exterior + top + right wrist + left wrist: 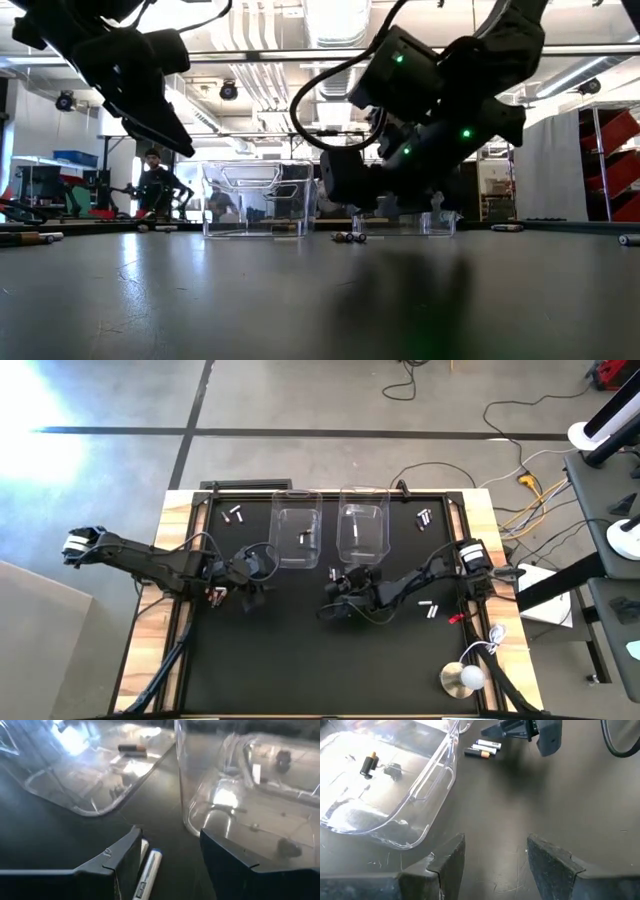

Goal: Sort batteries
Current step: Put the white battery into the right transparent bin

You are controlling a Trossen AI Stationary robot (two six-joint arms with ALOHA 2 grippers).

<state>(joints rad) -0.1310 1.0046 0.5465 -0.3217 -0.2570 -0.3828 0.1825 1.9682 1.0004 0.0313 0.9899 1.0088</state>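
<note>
From where I stand, the left gripper (247,585) hangs over the black mat (300,660) just in front of the left bin (297,530), its fingers (450,857) spread apart with only bare mat between them, holding nothing. Far to the left, near the back corner of the mat, a few batteries (235,514) lie loose. The left bin, clear plastic, has a dark battery with a copper end (368,764) lying on its floor. Between the two bins' front edges a small group of batteries (483,749) rests on the mat, two pale and one dark with an orange tip. The right bin (362,528) stands just beside the left one and holds a pale battery (354,532). The right gripper (345,588) sits low at the gap in front of the bins, fingers parted, with a silvery-white battery (148,872) lying on the mat between them, close to one finger; it is not clamped. More batteries (430,609) lie near the back right corner (424,517) and to the right of the arm.
</note>
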